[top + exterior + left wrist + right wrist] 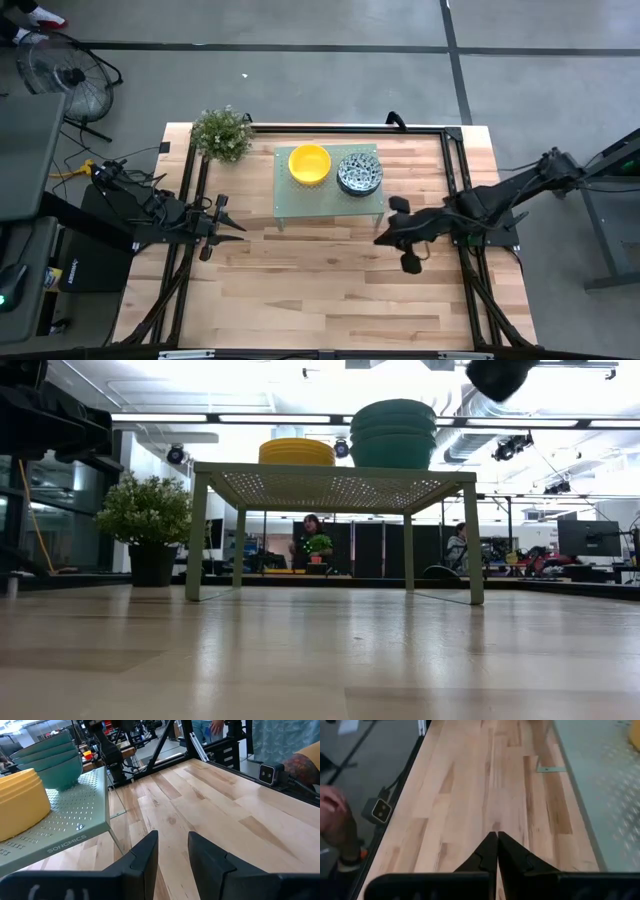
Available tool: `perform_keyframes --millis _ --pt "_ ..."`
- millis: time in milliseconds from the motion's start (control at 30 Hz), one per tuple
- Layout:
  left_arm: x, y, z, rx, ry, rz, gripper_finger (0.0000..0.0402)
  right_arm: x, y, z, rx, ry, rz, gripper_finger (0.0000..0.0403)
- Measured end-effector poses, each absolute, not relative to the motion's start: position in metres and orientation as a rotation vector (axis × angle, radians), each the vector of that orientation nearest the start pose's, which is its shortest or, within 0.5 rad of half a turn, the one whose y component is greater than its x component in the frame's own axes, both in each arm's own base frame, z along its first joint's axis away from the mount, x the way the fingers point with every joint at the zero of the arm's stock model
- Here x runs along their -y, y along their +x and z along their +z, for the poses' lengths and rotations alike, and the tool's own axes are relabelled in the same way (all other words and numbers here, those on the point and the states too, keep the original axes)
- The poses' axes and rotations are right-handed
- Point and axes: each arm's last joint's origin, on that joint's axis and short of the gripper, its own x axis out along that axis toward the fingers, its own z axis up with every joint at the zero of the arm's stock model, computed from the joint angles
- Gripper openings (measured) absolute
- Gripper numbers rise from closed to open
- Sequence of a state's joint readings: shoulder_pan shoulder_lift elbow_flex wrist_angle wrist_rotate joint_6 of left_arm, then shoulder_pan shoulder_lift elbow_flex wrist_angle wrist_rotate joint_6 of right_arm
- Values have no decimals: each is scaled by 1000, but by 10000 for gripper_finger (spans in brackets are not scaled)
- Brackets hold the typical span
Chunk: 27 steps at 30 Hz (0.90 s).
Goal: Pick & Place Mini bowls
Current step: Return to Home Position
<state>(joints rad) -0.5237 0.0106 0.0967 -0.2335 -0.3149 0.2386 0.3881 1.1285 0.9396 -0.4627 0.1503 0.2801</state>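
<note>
1. The wooden table (330, 290) fills the middle of the scene, with a dark arm at each side.
2. The right gripper (380, 240) hangs over the boards off the stand's right front corner and clear of it. Its claw is clenched on nothing, fingers pressed together.
3. The left gripper (232, 220) hovers toward the table's left side, apart from the stand. Its claw is released, with a gap between the fingers (150, 851).
4. The pale green stand (290, 203) sits at the back middle.
5. The plant (222, 133) stands at the back left, near the stand's corner.
6. The yellow bowls (309, 164) are stacked on the stand's left half. The patterned bowls (359, 173) are stacked just beside them on the right. There are perhaps four in each stack, though the rims are hard to count.
</note>
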Motion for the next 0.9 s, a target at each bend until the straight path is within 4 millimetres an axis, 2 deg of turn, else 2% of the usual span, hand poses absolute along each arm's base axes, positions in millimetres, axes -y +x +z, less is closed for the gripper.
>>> perform_keyframes --millis 267,467,700,900 --pt "37 82 173 -110 297 -224 104 -62 168 260 -410 184 88 0" --pt "37 82 173 -110 297 -224 104 -48 140 234 -242 222 31 0" --pt "37 82 173 -110 298 -224 104 -42 125 215 -66 213 88 0" --pt "37 82 173 -109 298 -224 104 -39 121 193 -9 209 123 0"
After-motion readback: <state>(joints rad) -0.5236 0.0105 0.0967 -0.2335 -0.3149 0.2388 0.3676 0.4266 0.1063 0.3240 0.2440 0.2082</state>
